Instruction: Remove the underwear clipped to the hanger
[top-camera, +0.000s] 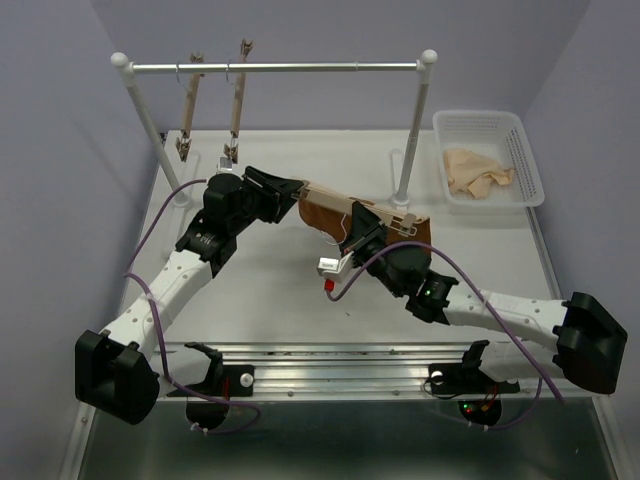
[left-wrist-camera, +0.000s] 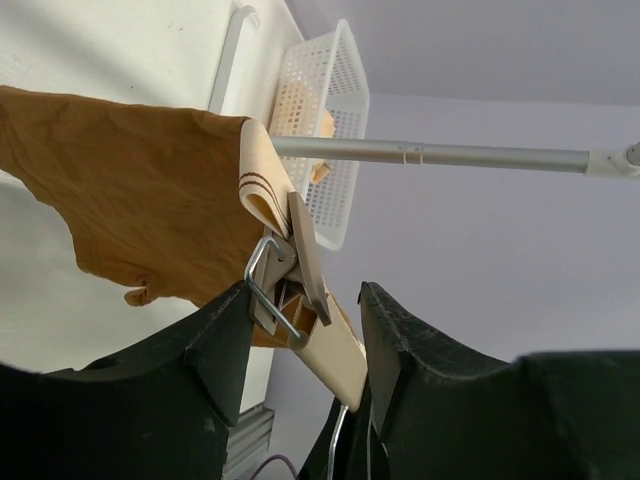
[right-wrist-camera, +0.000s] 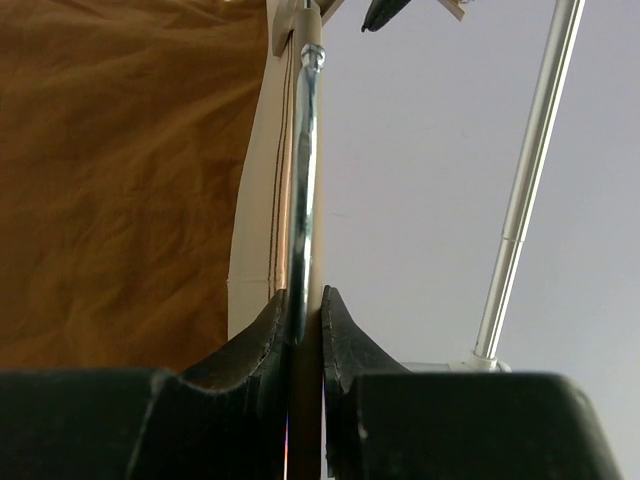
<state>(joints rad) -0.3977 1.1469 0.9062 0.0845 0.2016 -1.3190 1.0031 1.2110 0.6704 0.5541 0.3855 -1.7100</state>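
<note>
The hanger (top-camera: 330, 192), with the underwear (top-camera: 320, 218) clipped on, is held over the tabletop (top-camera: 270, 300) in front of the rack (top-camera: 300, 67). The right end effector (top-camera: 355, 235) is clenched on the hanger. The left end effector (left-wrist-camera: 302, 305) straddles the end clip (left-wrist-camera: 290, 265), released, jaws apart. Two spare hangers (top-camera: 188, 105) hang on the rack. At right, a basket (top-camera: 530, 178) holds a beige cloth (top-camera: 478, 168).

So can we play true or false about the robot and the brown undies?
The underwear is clipped to the hanger. True.
The right pincer is open and empty. False: it is shut on the hanger.
The white basket holds a pale cloth. True.
The rail has nothing on it. False: two empty hangers hang from it.
The left pincer is open around a clip. True.
</note>
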